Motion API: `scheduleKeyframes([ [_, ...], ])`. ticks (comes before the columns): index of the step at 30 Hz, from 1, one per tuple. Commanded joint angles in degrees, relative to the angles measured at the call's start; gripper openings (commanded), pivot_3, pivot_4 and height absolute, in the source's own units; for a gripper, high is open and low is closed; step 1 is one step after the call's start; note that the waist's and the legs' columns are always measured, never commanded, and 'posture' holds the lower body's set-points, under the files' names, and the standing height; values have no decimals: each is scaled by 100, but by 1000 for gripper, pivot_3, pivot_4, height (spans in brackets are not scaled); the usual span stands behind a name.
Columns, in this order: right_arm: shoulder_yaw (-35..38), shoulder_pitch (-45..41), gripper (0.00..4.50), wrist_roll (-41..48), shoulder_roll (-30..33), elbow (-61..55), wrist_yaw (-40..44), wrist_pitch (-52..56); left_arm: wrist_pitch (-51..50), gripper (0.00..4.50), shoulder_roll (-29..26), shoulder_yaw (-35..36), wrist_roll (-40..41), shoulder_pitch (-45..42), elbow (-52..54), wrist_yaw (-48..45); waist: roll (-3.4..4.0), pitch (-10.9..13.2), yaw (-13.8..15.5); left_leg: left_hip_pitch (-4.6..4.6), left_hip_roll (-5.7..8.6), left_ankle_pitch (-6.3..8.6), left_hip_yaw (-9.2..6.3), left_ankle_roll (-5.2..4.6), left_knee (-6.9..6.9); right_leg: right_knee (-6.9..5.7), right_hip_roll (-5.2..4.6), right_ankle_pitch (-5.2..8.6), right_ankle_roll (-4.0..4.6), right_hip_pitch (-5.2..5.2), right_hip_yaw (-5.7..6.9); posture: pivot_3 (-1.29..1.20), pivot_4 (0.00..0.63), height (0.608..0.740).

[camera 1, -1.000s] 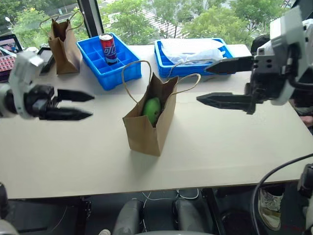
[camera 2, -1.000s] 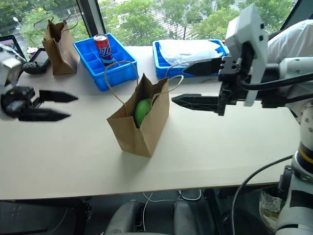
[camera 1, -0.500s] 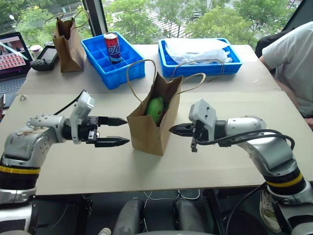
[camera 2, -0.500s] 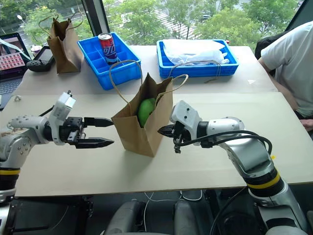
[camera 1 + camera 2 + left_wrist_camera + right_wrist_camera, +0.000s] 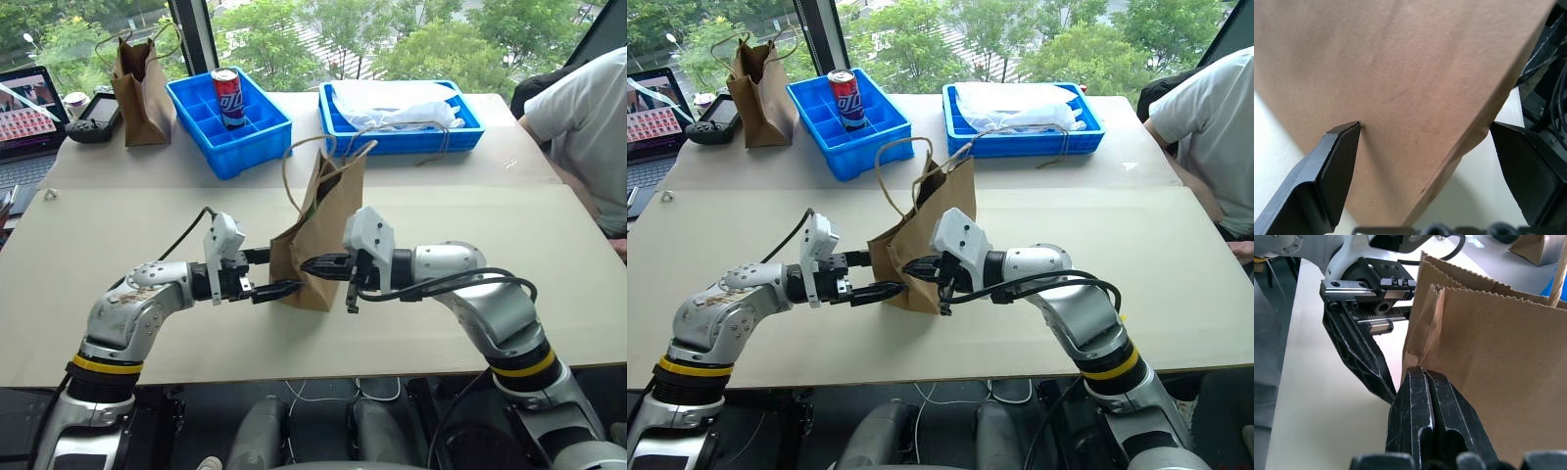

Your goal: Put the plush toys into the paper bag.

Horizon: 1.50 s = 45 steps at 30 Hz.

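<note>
The wide brown paper bag [image 5: 323, 225] stands tipped at the table's middle, twine handles [image 5: 304, 157] up and mouth pinched narrow. The plush toys are hidden. My left gripper [image 5: 282, 272] is open and straddles the bag's lower near corner. In the left wrist view one fingertip [image 5: 1352, 128] touches the bag's face [image 5: 1415, 73] and the other finger stands past the bag's edge. My right gripper [image 5: 306, 264] is shut. In the right wrist view its tips [image 5: 1422, 374] press into a crease in the bag's side [image 5: 1498, 382].
At the back stand a narrow darker bag [image 5: 137, 69], a blue compartment tray [image 5: 245, 137] holding a red can [image 5: 226, 96], and a second blue tray [image 5: 460, 127] with white plastic in it. A laptop [image 5: 24, 108] lies far left. A person in white [image 5: 578, 117] sits at the right edge.
Both grippers came down and closed in on the bag from either side. The right one shut on the way. The bag turned and tipped, and the green plush inside no longer shows.
</note>
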<state>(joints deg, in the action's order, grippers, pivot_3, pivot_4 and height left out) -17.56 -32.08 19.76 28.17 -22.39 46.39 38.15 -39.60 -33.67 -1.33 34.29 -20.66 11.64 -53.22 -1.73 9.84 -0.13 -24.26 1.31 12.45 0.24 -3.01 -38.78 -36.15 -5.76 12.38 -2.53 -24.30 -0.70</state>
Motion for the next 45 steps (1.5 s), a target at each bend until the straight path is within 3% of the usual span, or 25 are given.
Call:
scheduleKeyframes([
  [1,-14,-210,64,-208,-128,106,-86,-304,73,4500,81,-61,-57,-115,243,116,0,0,-1,1,0,0,0,0,0,-1,1,0,0,0,0,0,150,740],
  [14,-207,-552,64,-789,-662,883,-283,-732,354,4500,549,-155,-477,-605,-91,582,0,0,10,1,3,-1,-1,3,0,0,1,-3,4,1,0,0,150,740],
  [21,-218,-477,64,-906,-802,863,-373,-706,261,4500,533,-194,-567,-819,-156,604,0,0,-10,1,4,-1,0,4,3,-1,4,-3,4,-3,-1,0,150,740],
  [24,-194,-438,0,-929,-792,799,-391,-667,215,3832,458,-205,-553,-803,-157,486,0,0,-10,2,4,-1,0,4,3,-1,4,-3,4,-2,-1,0,150,740],
  [34,24,-506,0,-832,-618,426,-374,-394,603,179,152,-354,-853,-954,-435,25,0,0,-17,1,4,-1,-1,4,3,-1,6,-3,5,-3,-1,0,150,740],
  [37,160,-534,0,-669,-458,142,-295,-164,777,39,56,-304,-916,-1112,-665,-141,0,0,-16,1,4,-1,0,4,3,0,5,-3,5,-2,-1,0,150,740],
  [45,1317,-499,0,1323,490,-1158,454,1540,1776,39,-139,-396,-1178,-2113,-2092,-1276,1,0,22,-2,1,0,0,1,2,7,6,-3,4,0,2,0,150,740],
])
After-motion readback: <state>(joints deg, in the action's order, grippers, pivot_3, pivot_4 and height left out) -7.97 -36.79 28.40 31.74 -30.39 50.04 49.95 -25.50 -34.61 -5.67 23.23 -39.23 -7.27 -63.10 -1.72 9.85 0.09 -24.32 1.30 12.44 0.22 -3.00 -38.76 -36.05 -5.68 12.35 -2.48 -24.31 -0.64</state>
